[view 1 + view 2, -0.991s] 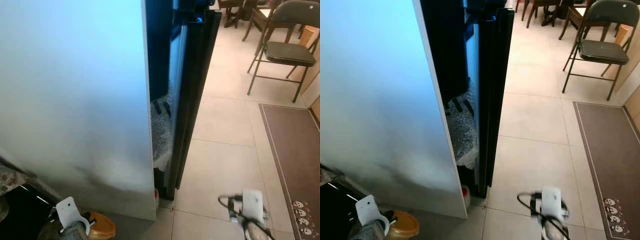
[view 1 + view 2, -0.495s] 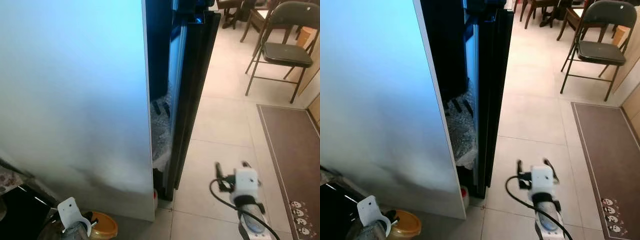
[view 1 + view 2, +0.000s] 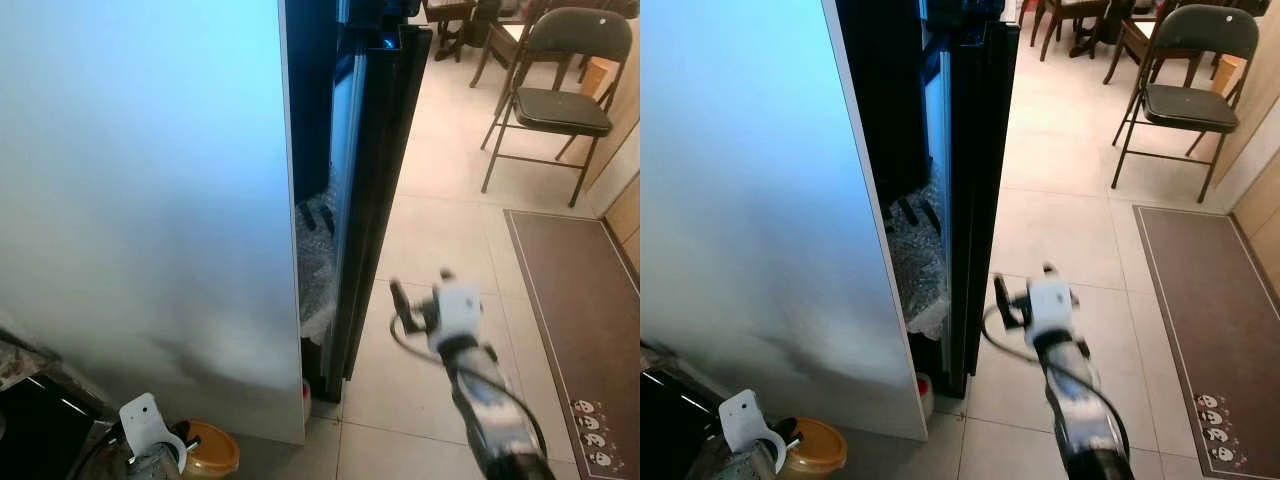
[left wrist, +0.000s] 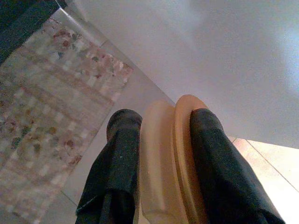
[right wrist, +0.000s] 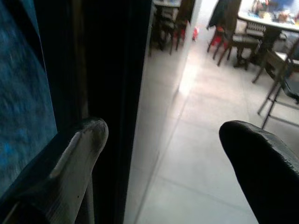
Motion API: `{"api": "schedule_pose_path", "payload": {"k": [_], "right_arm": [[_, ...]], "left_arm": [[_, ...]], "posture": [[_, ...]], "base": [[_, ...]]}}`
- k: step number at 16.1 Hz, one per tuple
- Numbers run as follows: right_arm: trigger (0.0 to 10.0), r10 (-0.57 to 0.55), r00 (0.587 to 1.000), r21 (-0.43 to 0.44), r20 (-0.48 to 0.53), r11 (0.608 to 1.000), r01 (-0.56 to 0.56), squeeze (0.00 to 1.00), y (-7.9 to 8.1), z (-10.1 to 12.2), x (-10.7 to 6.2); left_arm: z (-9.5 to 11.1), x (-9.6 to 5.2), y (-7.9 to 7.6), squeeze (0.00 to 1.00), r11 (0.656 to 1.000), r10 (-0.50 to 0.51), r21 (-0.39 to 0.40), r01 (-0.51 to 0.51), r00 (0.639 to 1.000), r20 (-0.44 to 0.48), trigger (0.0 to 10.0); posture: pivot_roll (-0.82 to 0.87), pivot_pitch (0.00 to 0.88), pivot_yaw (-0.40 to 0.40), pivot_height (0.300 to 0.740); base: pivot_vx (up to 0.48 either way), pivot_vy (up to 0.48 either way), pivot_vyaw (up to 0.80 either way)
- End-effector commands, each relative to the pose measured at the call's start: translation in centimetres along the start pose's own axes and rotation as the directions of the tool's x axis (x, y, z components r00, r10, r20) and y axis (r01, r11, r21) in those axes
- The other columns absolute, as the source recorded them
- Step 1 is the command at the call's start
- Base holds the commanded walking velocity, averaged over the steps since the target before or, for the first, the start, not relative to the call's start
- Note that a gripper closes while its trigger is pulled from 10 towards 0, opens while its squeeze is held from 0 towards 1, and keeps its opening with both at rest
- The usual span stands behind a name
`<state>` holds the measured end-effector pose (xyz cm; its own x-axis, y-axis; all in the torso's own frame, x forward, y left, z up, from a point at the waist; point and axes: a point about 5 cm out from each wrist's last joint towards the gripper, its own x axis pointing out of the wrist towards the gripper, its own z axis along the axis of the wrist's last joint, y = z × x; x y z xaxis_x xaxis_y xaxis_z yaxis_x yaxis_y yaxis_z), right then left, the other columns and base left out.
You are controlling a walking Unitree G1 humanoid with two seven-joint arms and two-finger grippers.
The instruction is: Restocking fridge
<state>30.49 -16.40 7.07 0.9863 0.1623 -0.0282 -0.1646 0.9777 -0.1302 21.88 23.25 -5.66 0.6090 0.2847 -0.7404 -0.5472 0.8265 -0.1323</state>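
From the left eye view, the fridge [image 3: 150,200] was seen side-on as a broad pale panel, its black door [image 3: 375,190] standing slightly ajar with a narrow gap showing crinkled plastic wrap [image 3: 315,260] low inside. The right gripper [image 3: 420,300] was raised just beside the door's outer edge, over the tiled floor [image 3: 440,200]. Down at the lower corner, the left gripper [image 3: 165,455] was held low with an orange-lidded jar [image 3: 210,455] in it.

In the right eye view the same layout was shown, a folding chair [image 3: 1175,95] and a brown mat [image 3: 1205,300] standing well apart from the work.

In the left wrist view, the fingers [image 4: 119,158] were closed firmly on the jar's rim, one each side.

In the right wrist view, the fingers [image 5: 79,154] were spread wide with nothing between them, one tip near the door's dark edge.

The step in hand was judged to be the swinging open of the door. It would be done best if one finger were hooked behind the door edge before pulling, the pull being taken in an arc about the hinge, and the jar kept low and level meanwhile.
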Motion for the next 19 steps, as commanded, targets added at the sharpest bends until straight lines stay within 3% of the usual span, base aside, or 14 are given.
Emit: {"api": "schedule_pose_path", "payload": {"k": [1, 6, 7, 8, 15, 19], "right_arm": [[10.0, 0.034, 0.999, 0.017, -0.03, 0.999, -0.033, 1.0, 0.5, -0.3, 0.3], [10.0, 0.151, 0.987, 0.006, -0.058, 0.988, -0.151, 1.0, 2.2, 0.3, 2.0], [10.0, 0.151, 0.986, -0.004, -0.069, 0.988, -0.151, 0.57, 2.1, 0.2, 2.2], [10.0, 0.146, 0.987, -0.001, -0.072, 0.989, -0.146, 0.0, 2.0, 0.4, 2.5], [10.0, 0.243, 0.968, -0.02, -0.059, 0.97, -0.244, 0.0, 3.7, 2.1, 4.7], [10.0, 0.261, 0.964, -0.035, -0.045, 0.964, -0.262, 0.0, 3.8, 3.3, 5.8]], "left_arm": [[-0.2, 0.0, 0.2, 0.0, 1.0, 0.008, 0.008, -0.008, 1.0, -0.004, 10.0], [0.1, 0.0, -0.1, 0.0, 0.999, -0.006, 0.042, 0.006, 1.0, 0.007, 10.0], [0.1, 0.0, -0.1, 0.0, 0.999, -0.006, 0.041, 0.006, 1.0, 0.008, 10.0], [0.1, 0.0, -0.1, 0.0, 0.999, -0.007, 0.043, 0.007, 1.0, 0.008, 10.0], [0.1, 0.0, -0.5, 0.0, 0.997, -0.015, 0.07, 0.014, 1.0, 0.01, 10.0], [0.3, 0.0, -0.6, 0.0, 0.998, -0.018, 0.065, 0.017, 1.0, 0.016, 10.0]], "posture": [[-0.13, 0.012, 0.013, 0.74], [-0.12, 0.031, 0.016, 0.74], [-0.12, 0.032, 0.015, 0.74], [-0.12, 0.036, 0.018, 0.74], [-0.11, 0.038, 0.013, 0.74], [-0.11, 0.035, 0.011, 0.74]], "base": [[0.0, 0.0, 0.0], [0.0, 0.0, 0.0], [0.0, 0.0, 0.0], [0.0, 0.0, 0.0], [0.0, 0.0, 0.0], [0.0, 0.0, 0.0]]}}
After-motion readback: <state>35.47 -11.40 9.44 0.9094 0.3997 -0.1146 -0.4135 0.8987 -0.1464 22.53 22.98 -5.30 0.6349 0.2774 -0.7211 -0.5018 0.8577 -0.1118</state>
